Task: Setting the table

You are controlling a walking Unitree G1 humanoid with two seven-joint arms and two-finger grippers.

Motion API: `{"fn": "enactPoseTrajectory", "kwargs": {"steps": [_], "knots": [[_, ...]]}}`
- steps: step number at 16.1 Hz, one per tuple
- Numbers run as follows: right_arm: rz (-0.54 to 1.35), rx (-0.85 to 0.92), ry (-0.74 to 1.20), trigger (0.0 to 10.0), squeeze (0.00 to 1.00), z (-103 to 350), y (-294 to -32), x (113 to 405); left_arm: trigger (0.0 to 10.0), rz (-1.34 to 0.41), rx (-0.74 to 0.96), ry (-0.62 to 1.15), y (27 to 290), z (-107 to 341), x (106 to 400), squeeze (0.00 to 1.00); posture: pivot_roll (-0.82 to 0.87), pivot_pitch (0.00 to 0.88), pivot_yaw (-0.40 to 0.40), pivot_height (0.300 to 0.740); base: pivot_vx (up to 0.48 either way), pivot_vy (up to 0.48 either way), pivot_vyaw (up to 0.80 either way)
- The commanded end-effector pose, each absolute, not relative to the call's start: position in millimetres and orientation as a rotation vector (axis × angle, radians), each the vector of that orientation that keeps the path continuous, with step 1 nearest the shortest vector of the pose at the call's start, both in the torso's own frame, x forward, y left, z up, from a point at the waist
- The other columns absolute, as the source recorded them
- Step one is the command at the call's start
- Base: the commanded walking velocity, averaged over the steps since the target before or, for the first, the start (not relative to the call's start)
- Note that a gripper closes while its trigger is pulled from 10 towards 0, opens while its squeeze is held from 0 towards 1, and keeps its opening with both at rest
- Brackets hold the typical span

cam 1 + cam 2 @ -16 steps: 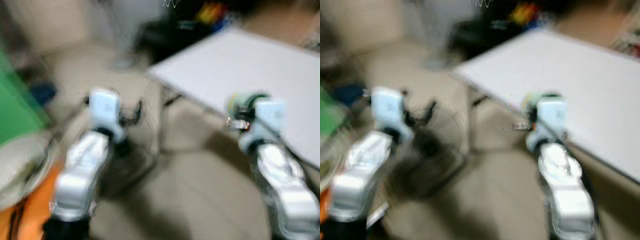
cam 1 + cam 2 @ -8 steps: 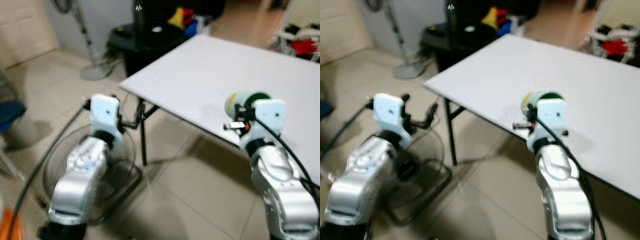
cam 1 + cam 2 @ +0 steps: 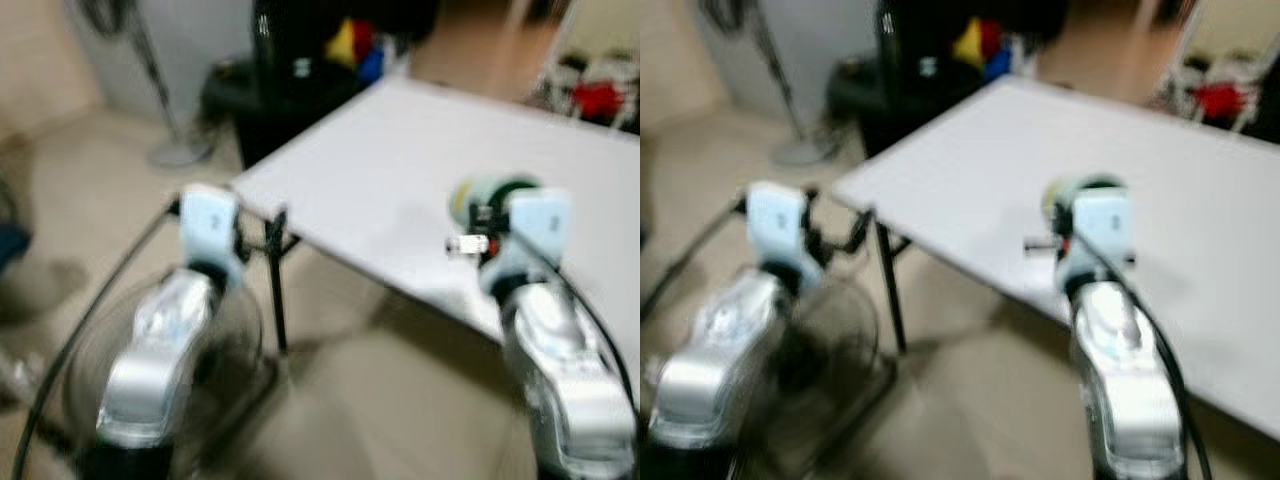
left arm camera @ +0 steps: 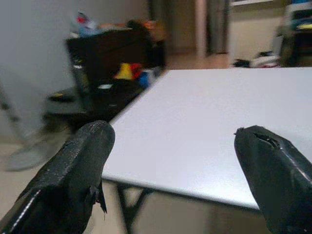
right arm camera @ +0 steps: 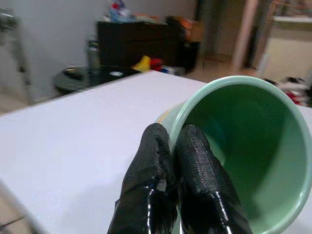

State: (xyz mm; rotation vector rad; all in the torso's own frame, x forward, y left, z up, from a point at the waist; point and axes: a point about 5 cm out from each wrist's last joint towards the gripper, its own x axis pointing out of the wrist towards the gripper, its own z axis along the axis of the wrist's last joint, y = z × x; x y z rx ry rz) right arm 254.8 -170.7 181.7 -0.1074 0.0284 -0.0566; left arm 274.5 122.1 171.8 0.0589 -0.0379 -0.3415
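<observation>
A white table (image 3: 400,150) stands before me, its near corner between my two arms. My right gripper (image 5: 174,131) is shut on the rim of a pale green cup (image 5: 253,146), one finger inside and one outside. The cup (image 3: 490,195) hangs tilted above the table's near edge. My left gripper (image 4: 175,134) is open and holds nothing. It sits just off the table's left corner (image 3: 262,232), above the floor. The picture from my head is blurred.
A dark cabinet (image 3: 300,60) with colourful items stands behind the table's far left. A fan stand (image 3: 175,150) rests on the tiled floor at the left. A wire fan cage (image 3: 240,330) and a black cable (image 3: 90,320) lie under my left arm. Red things (image 3: 597,100) sit at the back right.
The camera has swung right, so the green and orange things at the left have left the view and the table fills more of it. Both arms keep their pose, with the cup still held.
</observation>
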Motion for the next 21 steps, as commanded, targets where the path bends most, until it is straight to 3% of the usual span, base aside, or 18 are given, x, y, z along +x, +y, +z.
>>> {"fn": "enactPoseTrajectory", "kwargs": {"steps": [1,11,21], "knots": [[-0.042,-0.098,-0.001,10.0,0.0,187,-165,257,10.0,-0.319,0.078,-0.048,130,177,276,0.0,0.03,0.0,0.051,0.74,0.386,0.0,0.0],[-0.005,-0.12,0.01,10.0,0.0,184,-162,261,10.0,-0.298,0.08,-0.035,137,170,275,0.0,0.03,0.0,0.031,0.74,0.387,0.0,0.0],[0.049,-0.148,0.015,10.0,0.0,185,-159,261,10.0,-0.325,0.095,-0.037,139,168,275,0.0,0.01,0.0,0.036,0.74,0.373,0.0,-0.79]]}}
